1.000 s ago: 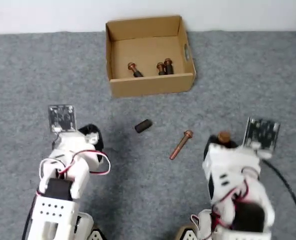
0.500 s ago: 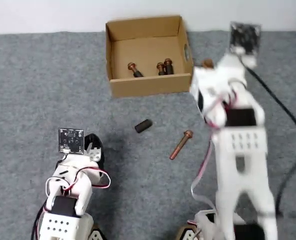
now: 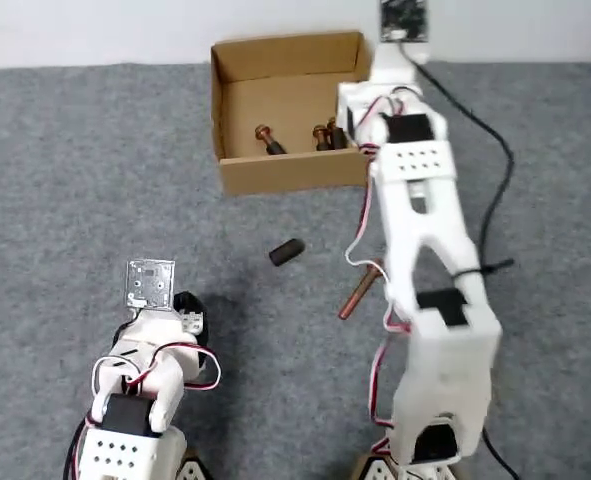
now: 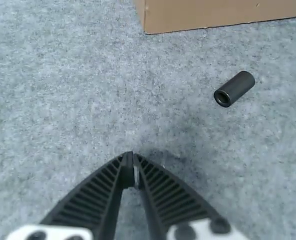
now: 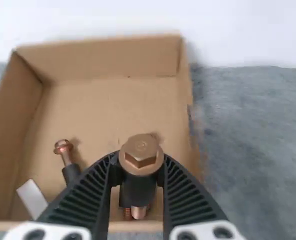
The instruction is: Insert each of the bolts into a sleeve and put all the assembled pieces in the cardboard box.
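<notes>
From above: saw the right arm (image 3: 415,200) stretched far out over the cardboard box (image 3: 285,172). Spotted finished pieces (image 3: 268,138) lying inside. Out on the table (image 3: 95,150) lay a loose sleeve (image 3: 286,251) and a loose bolt (image 3: 359,291), near each other but apart. Found the left end effector (image 3: 187,308) low, close to its own base.

From the left wrist: pinched shut on nothing, with the loose sleeve (image 4: 234,89) ahead.

From the right wrist: gripped the held bolt (image 5: 140,154), sleeve on, upright in the right end effector (image 5: 137,162), over the box floor close to the near wall. Needed to dip lower, stay off the walls and the other pieces, then let go softly so nothing bounced out.

Half a second before, hung beside the box's right wall; now swung over the inside. Pulled the left arm back since a second before.
</notes>
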Robot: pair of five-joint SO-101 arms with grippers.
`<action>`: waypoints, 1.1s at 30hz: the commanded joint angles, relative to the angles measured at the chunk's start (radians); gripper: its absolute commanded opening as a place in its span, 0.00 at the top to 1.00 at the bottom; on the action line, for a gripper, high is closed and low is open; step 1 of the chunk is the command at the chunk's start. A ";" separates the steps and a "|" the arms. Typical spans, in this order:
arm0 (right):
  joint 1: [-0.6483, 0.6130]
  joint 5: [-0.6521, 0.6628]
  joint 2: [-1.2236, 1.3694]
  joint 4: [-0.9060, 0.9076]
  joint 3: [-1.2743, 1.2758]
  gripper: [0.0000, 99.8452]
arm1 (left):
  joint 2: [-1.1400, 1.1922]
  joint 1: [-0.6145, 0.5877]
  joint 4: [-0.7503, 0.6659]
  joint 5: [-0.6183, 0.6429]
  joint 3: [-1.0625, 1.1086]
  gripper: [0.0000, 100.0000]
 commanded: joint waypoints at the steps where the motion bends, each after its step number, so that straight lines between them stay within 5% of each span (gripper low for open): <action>1: -0.028 0.063 0.142 -0.022 -0.241 0.99 | -0.011 -0.008 0.011 -0.011 -0.005 0.99; 9: -0.070 0.195 0.414 0.071 -0.525 0.99 | -0.011 -0.008 0.009 -0.011 -0.005 0.99; 15: -0.070 0.209 0.496 0.271 -0.677 0.82 | -0.011 -0.008 0.009 -0.012 -0.005 0.99; 26: -0.119 0.212 0.496 0.638 -0.997 0.99 | -0.011 -0.048 0.005 -0.012 -0.005 0.99; 33: -0.185 0.427 0.461 0.957 -1.083 0.98 | -0.011 -0.051 0.005 -0.012 -0.005 0.99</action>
